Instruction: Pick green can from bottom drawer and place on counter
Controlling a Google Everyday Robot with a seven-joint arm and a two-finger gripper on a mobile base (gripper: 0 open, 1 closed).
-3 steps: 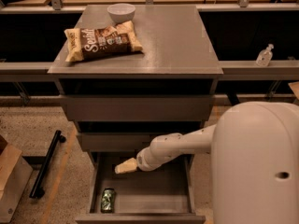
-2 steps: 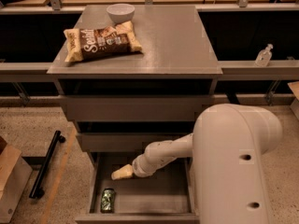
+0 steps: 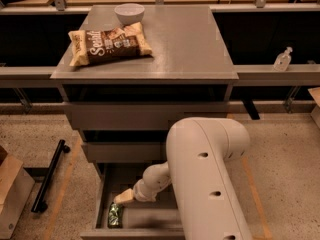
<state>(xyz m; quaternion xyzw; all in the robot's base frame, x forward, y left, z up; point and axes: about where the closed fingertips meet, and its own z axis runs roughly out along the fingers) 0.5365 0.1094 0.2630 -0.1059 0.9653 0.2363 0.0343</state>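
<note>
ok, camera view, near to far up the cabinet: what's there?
green can in the bottom drawer → snack bag on the counter → white bowl. The end effector is in that drawer, close by the can.

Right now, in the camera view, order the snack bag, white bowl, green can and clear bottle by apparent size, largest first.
1. snack bag
2. white bowl
3. green can and clear bottle: too alike to rank.
The gripper is inside the bottom drawer, right by the green can.
</note>
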